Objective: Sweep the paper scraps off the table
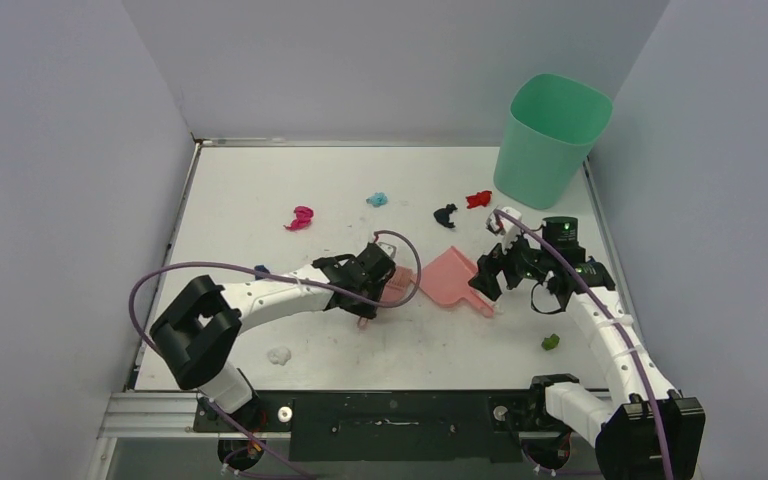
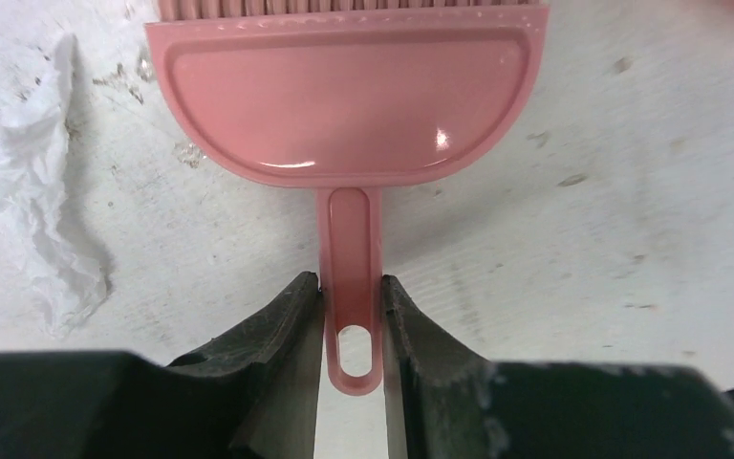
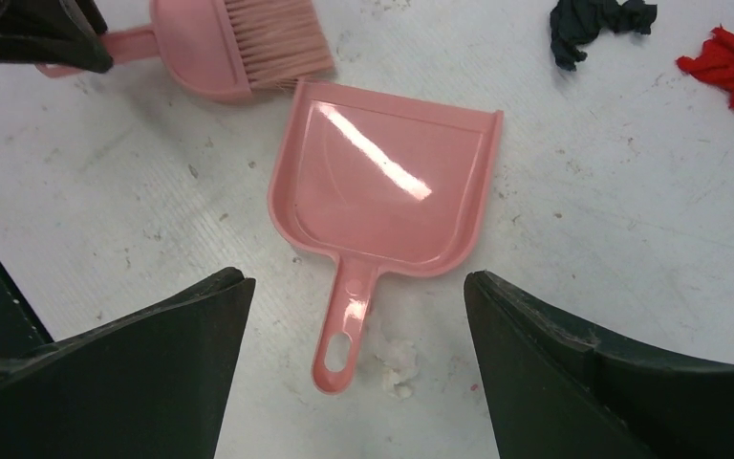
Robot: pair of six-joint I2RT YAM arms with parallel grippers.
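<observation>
Your left gripper [image 2: 352, 287] pinched the brush [image 2: 344, 96] by its handle, ready to sweep. Your right gripper [image 3: 356, 282] hung spread over the dustpan [image 3: 387, 191], apparently to take its handle. The paper scraps [image 1: 301, 217] lay scattered on the table [image 1: 260, 180].

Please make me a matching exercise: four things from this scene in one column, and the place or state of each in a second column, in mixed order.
1 brush
2 dustpan
3 bin
4 red scrap

A upright at the far right corner
B next to the black scrap
C handle clamped in the left gripper
D lying flat, ungripped, by the open right gripper

Pairs: 1-C, 2-D, 3-A, 4-B
</observation>
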